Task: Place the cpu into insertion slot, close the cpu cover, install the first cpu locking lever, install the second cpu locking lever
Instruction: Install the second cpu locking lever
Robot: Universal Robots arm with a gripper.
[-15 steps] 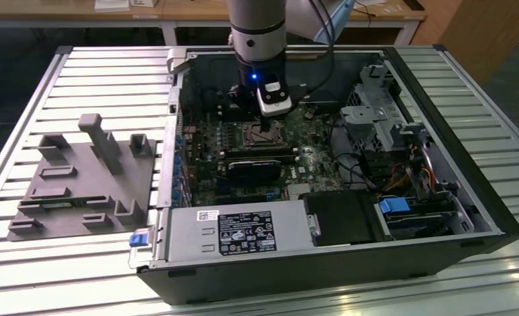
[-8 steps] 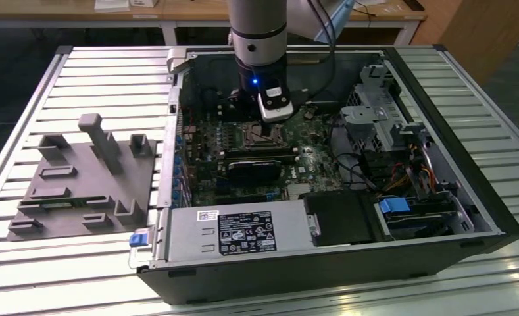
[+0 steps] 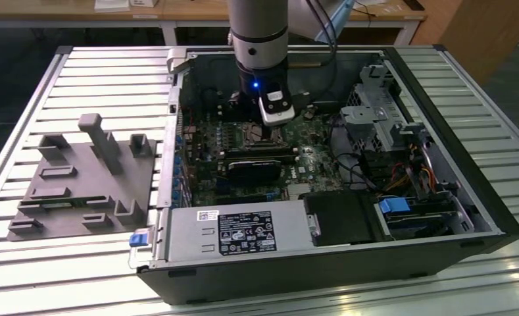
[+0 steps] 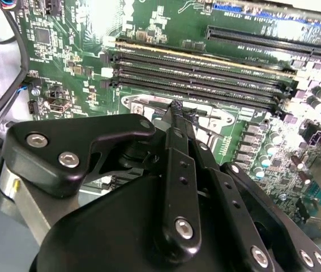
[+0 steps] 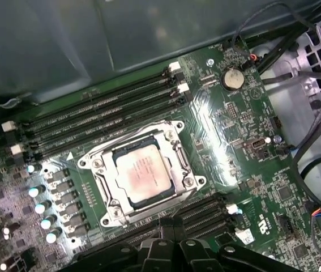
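Note:
In the first wrist view the cpu (image 5: 143, 177), a dull silvery square, lies in the insertion slot (image 5: 135, 145) on the green motherboard (image 5: 234, 130). The cpu cover (image 5: 105, 190), a silvery frame with a square window, lies flat around it. I cannot make out how the locking levers stand. My gripper (image 4: 177, 107) is shut with nothing between its black fingers (image 5: 174, 246). Its tip hangs just above the cover's edge (image 4: 140, 105), beside the memory slots. In the exterior view the gripper (image 3: 256, 135) reaches straight down into the open computer case (image 3: 435, 164).
Long black memory slots (image 5: 103, 113) run along both sides of the socket. A coin battery (image 5: 232, 78) and loose cables (image 5: 313, 164) lie nearby. On the exterior view's left, a grey fixture (image 3: 83, 178) sits on the slatted table. A power supply (image 3: 233, 230) and drive cage (image 3: 382, 125) crowd the case.

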